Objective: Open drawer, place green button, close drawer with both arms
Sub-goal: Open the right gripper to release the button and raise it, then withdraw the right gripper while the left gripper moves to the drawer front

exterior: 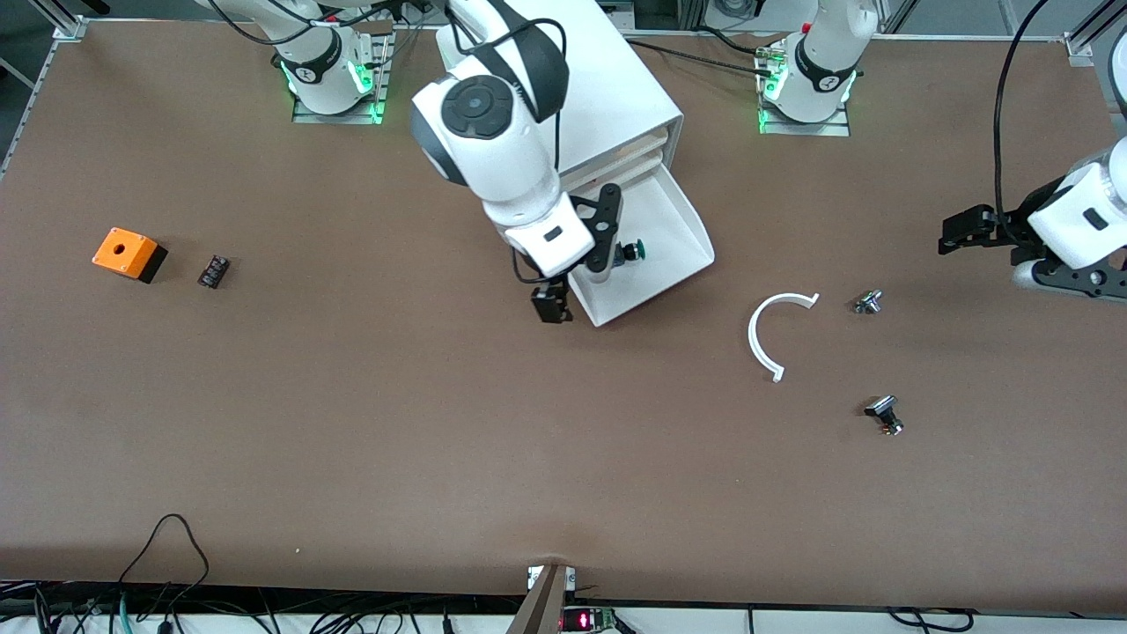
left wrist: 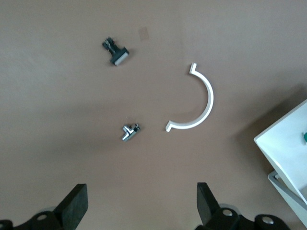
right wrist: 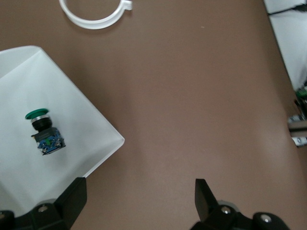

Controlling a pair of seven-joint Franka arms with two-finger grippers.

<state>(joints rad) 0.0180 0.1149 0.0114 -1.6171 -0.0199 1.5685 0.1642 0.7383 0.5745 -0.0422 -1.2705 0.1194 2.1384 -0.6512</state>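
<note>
The white cabinet's (exterior: pixel 616 88) lowest drawer (exterior: pixel 656 211) is pulled out toward the front camera. The green-capped button (exterior: pixel 632 251) lies on its side inside it, near the middle; the right wrist view shows the button (right wrist: pixel 44 132) on the drawer floor (right wrist: pixel 72 120). My right gripper (exterior: pixel 574 283) hangs open and empty over the drawer's front corner, one finger over the drawer, the other over the table (right wrist: pixel 139 201). My left gripper (exterior: pixel 1012 255) waits open and empty over the table at the left arm's end (left wrist: pixel 142 206).
A white half ring (exterior: pixel 766 330), a tiny silver button (exterior: pixel 867 302) and a black-capped button (exterior: pixel 885 414) lie between the drawer and the left arm's end. An orange box (exterior: pixel 129 254) and a small black part (exterior: pixel 213 270) sit toward the right arm's end.
</note>
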